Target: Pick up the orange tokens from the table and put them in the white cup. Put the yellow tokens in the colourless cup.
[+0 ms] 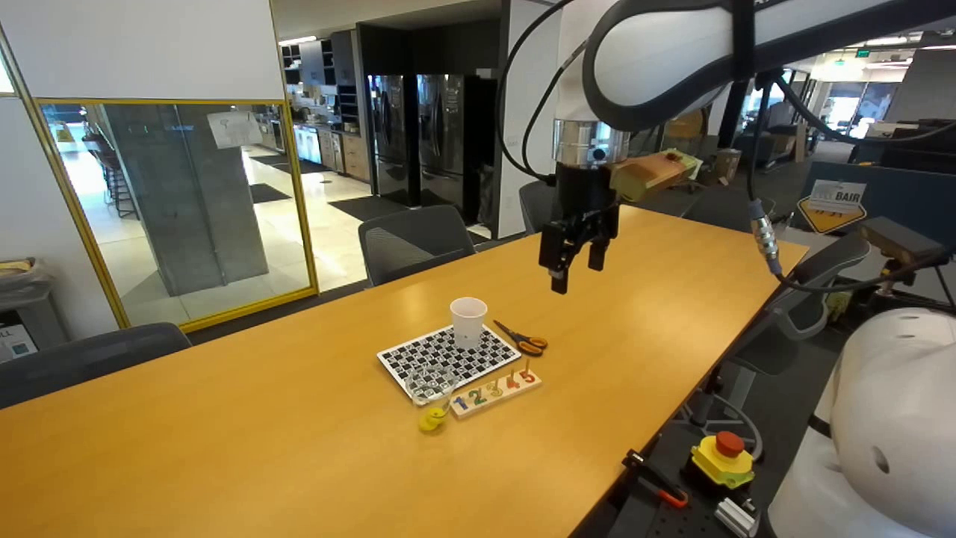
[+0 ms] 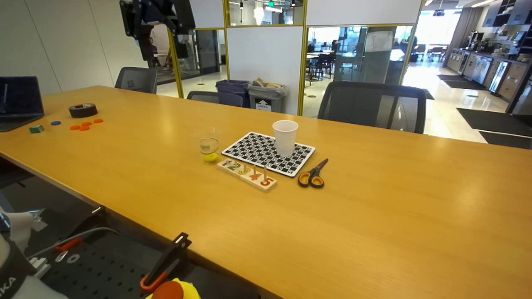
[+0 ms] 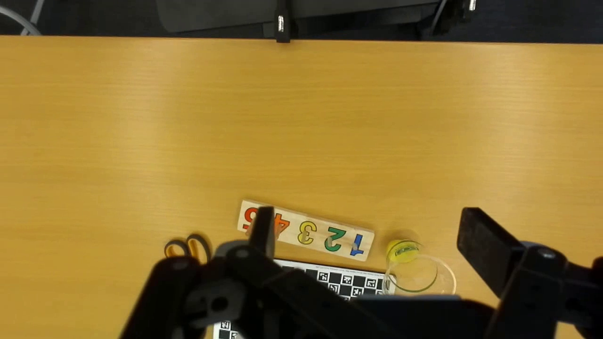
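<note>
Hand (image 1: 578, 272) high over bench (image 1: 299, 456), fingers spread wide. Orange discs (image 2: 86, 123) lie loose near tape roll (image 2: 82, 111). White cup (image 2: 285, 139) upright on checkerboard (image 2: 254, 148); yellow discs (image 2: 210, 158) in bottom of clear cup (image 2: 208, 144).

Your arm (image 1: 665, 60): white rounded shell, dark grey edging, black strap (image 1: 743, 41) round it. White letters (image 2: 8, 286) ending "KA" on a dark band in an exterior view. Bright silver collar (image 1: 590, 142) next to your black, angular gripper (image 1: 577, 273). Two black cables (image 1: 500, 104); silver connector (image 1: 764, 233), blue ends. Your fingers (image 3: 492, 254), dark and blocky, carry round bolt heads (image 3: 546, 253).
</note>
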`<action>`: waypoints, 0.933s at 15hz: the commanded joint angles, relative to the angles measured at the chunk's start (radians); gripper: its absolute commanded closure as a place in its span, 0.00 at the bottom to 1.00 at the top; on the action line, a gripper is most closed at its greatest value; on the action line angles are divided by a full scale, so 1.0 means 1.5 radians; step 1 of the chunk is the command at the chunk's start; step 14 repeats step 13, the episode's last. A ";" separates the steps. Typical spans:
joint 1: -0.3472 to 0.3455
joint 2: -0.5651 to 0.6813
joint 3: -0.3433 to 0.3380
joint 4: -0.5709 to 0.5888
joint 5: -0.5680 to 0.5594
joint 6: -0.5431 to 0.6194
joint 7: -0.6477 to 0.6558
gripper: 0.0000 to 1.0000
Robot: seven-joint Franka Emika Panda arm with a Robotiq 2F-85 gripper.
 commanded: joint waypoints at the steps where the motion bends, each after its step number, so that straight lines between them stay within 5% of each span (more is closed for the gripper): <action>1: 0.000 0.007 -0.034 0.008 0.011 -0.011 -0.044 0.00; 7: -0.002 0.031 -0.074 0.011 0.013 -0.002 -0.104 0.00; 14: -0.007 0.035 -0.069 0.001 0.006 -0.005 -0.094 0.00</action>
